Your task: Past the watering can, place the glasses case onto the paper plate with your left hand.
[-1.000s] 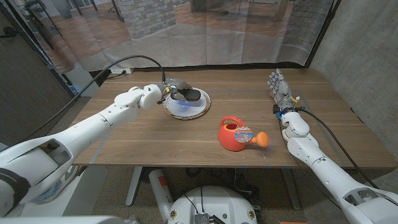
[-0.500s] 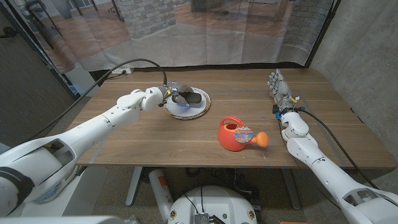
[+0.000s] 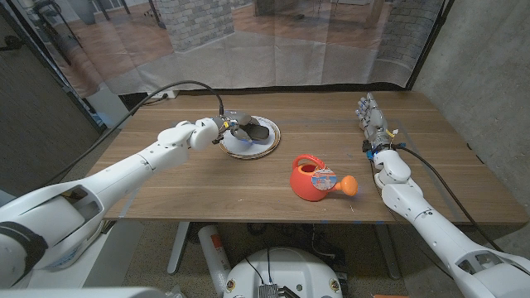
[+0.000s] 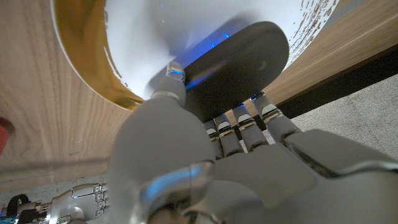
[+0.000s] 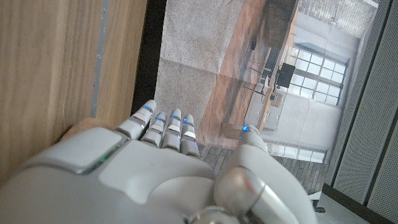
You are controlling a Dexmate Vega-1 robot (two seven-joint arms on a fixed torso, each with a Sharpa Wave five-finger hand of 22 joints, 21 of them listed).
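Plainly the risk lay at the release: the left hand (image 3: 228,126) had its thumb and fingers (image 4: 244,121) closed around the dark glasses case (image 3: 253,128), which sat over the paper plate (image 3: 269,142) and, judging by the left wrist view, on or just above its white surface; opening carelessly could have dragged the case off the rim or shoved the light plate across the counter (image 3: 199,182); the red watering can (image 3: 315,179) stood apart nearer the robot; the right hand (image 3: 373,120) stood at the far side, fingers straight, holding nothing.
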